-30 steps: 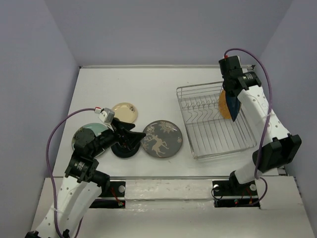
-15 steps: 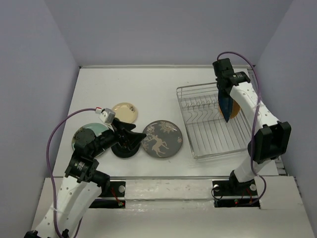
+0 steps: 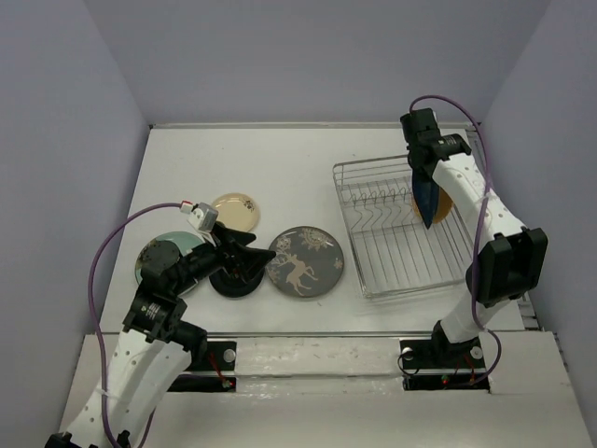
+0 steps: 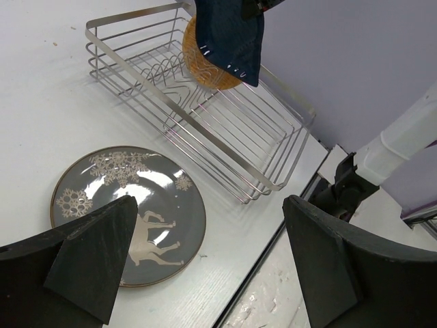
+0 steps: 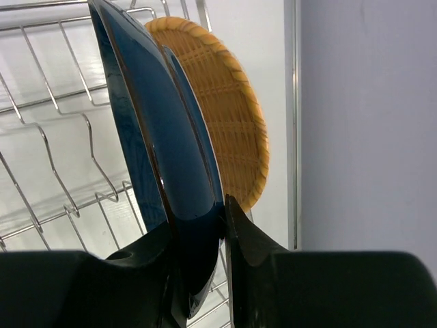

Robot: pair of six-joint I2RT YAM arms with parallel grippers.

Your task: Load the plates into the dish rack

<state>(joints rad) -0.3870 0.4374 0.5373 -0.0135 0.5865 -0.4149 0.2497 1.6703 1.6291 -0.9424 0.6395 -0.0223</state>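
My right gripper (image 3: 422,170) is shut on the dark blue square plate (image 5: 160,137), holding it on edge over the far right of the silver wire dish rack (image 3: 368,271). The orange woven plate (image 5: 232,116) stands upright in the rack just behind it; both also show in the left wrist view, the blue plate (image 4: 229,34) in front of the orange one (image 4: 198,61). My left gripper (image 3: 244,258) is open and empty above the small black plate (image 3: 233,280). The grey deer plate (image 3: 305,261), cream plate (image 3: 237,210) and pale green plate (image 3: 173,245) lie flat on the table.
The rack's upright tines (image 5: 61,143) stand left of the blue plate. Purple side walls close in the white table (image 3: 280,168). The table's near edge (image 4: 273,246) runs just past the rack's front corner.
From one second ago my right gripper swung the blue plate from right of the orange plate to its left, over the rack. Since half a second ago it barely moved. The left arm stayed still.
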